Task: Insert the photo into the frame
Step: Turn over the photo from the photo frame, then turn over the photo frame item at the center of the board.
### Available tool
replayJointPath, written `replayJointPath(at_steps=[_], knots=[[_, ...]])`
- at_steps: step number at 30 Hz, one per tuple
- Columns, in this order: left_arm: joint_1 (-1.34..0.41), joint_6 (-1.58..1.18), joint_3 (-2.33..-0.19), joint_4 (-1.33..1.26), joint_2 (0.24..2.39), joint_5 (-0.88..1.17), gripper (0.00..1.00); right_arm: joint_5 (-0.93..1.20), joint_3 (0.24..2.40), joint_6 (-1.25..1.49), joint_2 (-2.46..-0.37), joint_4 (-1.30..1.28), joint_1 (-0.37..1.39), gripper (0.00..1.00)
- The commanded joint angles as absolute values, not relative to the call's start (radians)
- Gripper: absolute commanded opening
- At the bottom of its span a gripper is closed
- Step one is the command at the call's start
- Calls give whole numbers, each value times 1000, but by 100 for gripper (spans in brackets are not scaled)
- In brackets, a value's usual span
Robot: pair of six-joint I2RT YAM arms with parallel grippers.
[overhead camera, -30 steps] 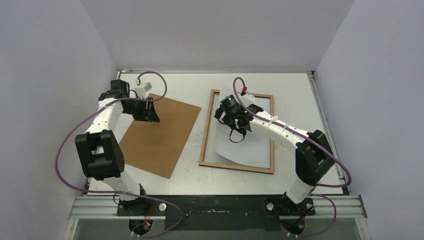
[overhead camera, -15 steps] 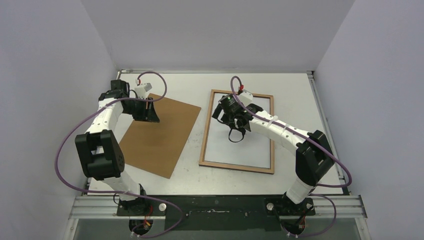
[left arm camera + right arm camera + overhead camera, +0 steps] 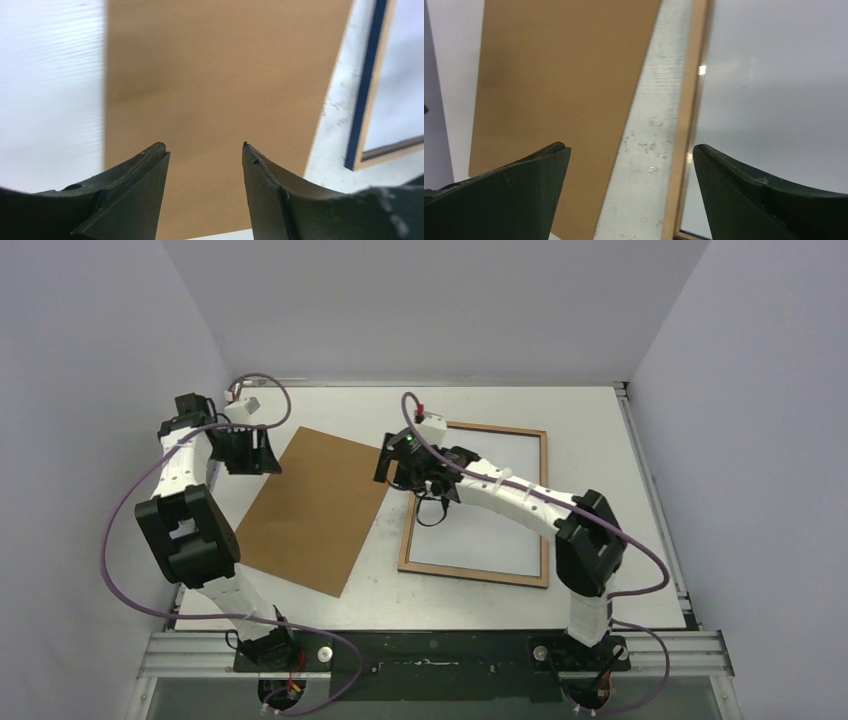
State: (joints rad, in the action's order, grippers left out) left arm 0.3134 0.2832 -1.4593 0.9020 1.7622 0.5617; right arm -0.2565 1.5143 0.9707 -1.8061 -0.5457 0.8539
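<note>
Frame (image 3: 474, 575): flat on the table (image 3: 600, 440), wood side up, just right of the brown board (image 3: 315, 508).
Photo (image 3: 490, 530): lying inside the frame, plain white back up.
Left gripper (image 3: 204, 145): jaws partway apart, nothing in them, by the board's far corner.
Right gripper (image 3: 631, 147): spread wide, empty, over the frame's left edge.

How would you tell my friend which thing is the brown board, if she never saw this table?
From above, find the white table. On its left half lies the brown board, turned askew, beside the frame. The board is solid brown all over; the frame is only a thin wooden rim.
</note>
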Motion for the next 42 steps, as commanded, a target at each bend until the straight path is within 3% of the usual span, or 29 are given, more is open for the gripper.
replayJointPath(at_steps=[1, 12, 25, 42], knots=[[400, 373, -1554, 926, 1830, 484, 54, -183, 1665, 925, -1944, -515, 932, 100], [449, 403, -1510, 777, 1949, 334, 52, -68, 1762, 994, -2124, -491, 949, 92], [438, 364, -1385, 533, 1970, 152, 50, -95, 1711, 1055, -2162, -474, 947, 90], [394, 345, -1269, 557, 1959, 200, 43, -57, 1751, 1087, -2274, -440, 930, 90]])
